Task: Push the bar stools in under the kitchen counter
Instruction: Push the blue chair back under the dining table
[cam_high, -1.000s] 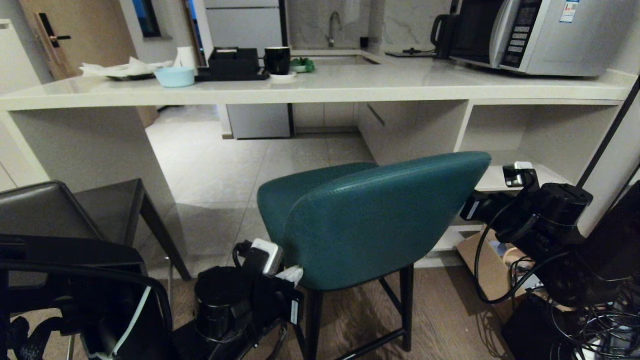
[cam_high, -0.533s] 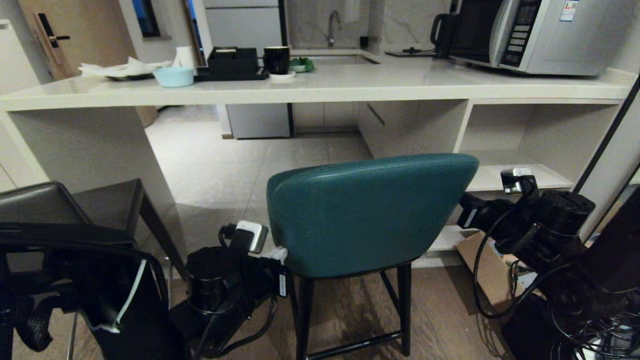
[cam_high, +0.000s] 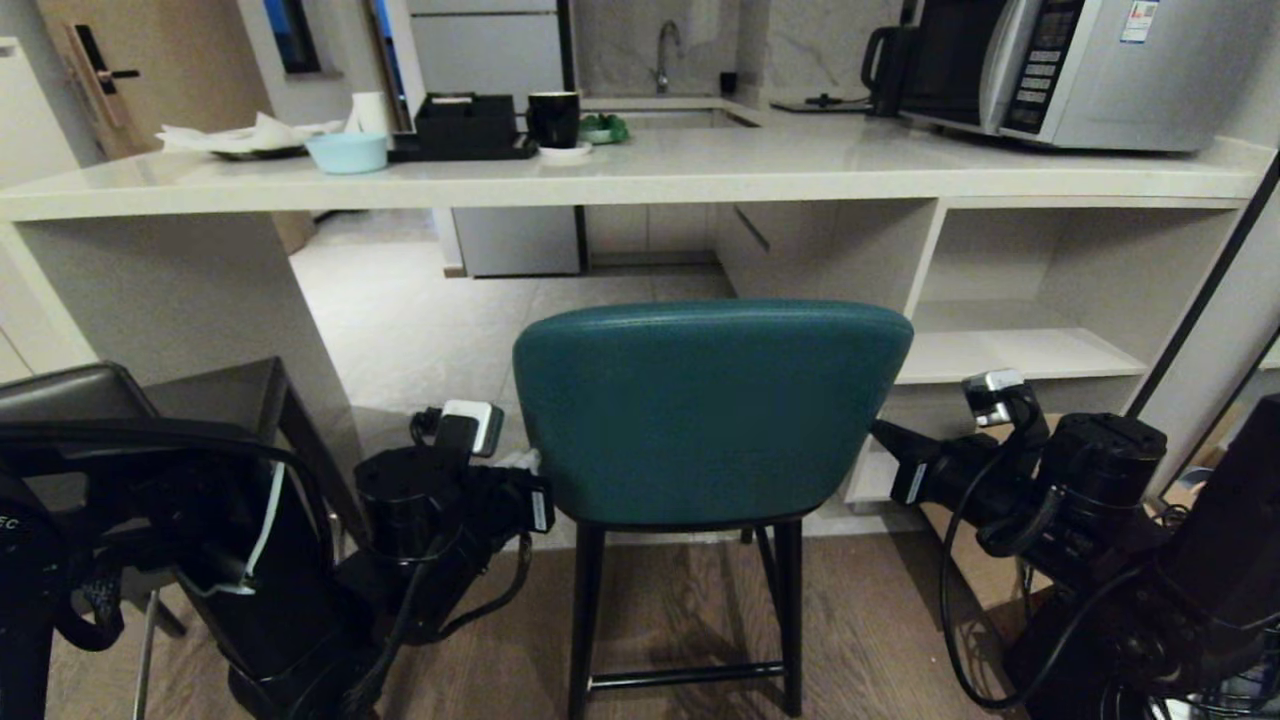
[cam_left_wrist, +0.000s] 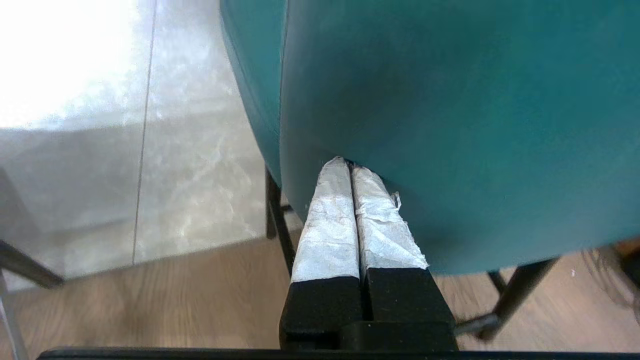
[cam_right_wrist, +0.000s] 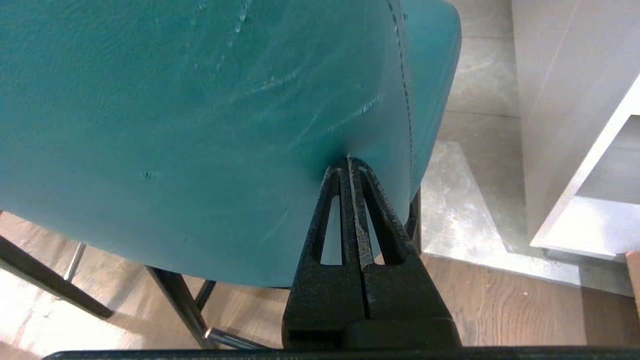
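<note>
A silver microwave (cam_high: 1080, 70) sits at about one o'clock, with a black kettle (cam_high: 885, 70) just beside it toward twelve. At twelve o'clock a faucet (cam_high: 665, 50) rises over a sink. Toward eleven, a black mug (cam_high: 555, 120) stands on a white saucer, a black tray (cam_high: 465, 130) just beside it, then a pale blue bowl (cam_high: 348, 153) and crumpled white paper (cam_high: 245, 135). A wooden door (cam_high: 110, 70) shows at ten o'clock. A cardboard box (cam_high: 985, 545) lies at four o'clock on the wood floor (cam_high: 680, 620).

The teal stool (cam_high: 705, 410) stands upright, back toward the camera, before the cream counter (cam_high: 640, 180); the dark grey stool (cam_high: 150, 405) sits left.
</note>
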